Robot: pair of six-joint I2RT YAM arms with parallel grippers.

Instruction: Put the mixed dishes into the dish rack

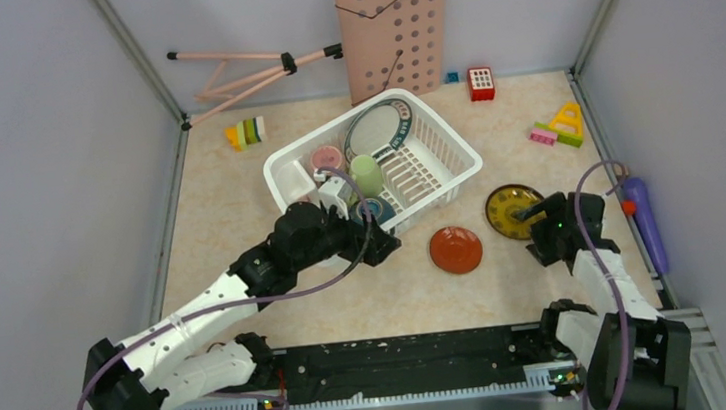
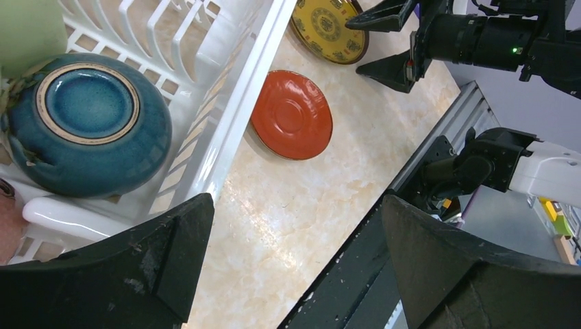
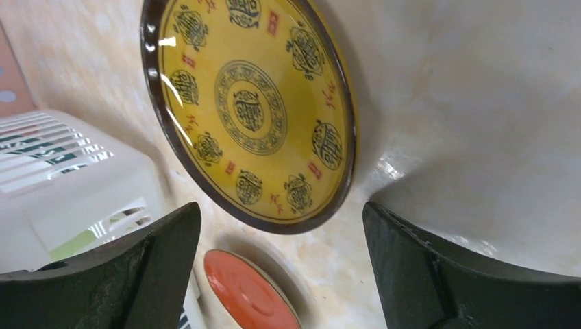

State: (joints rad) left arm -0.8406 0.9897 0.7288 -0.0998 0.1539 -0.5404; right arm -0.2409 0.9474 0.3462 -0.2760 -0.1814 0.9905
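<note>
The white dish rack [image 1: 456, 170] stands in the middle of the table. It holds a teal-rimmed large plate [image 1: 379, 128], a pink cup [image 1: 326, 157], a light green mug [image 1: 366, 173] and a blue bowl [image 1: 376, 210] lying upside down [image 2: 85, 123]. The orange plate [image 1: 456, 249] and the yellow plate [image 1: 512, 211] lie on the table right of the rack. My left gripper [image 1: 379, 247] is open and empty at the rack's near corner [image 2: 294, 205]. My right gripper [image 1: 537, 229] is open and empty at the near edge of the yellow plate [image 3: 250, 103], low over the table [image 3: 281, 209].
A pink perforated board [image 1: 394, 26] and a folded tripod [image 1: 246, 71] lean at the back wall. Toy blocks lie at the back left [image 1: 247, 133], back [image 1: 481, 83] and right [image 1: 560, 128]. A purple cylinder [image 1: 644, 218] lies at the right edge. A black rail [image 1: 403, 352] runs along the front.
</note>
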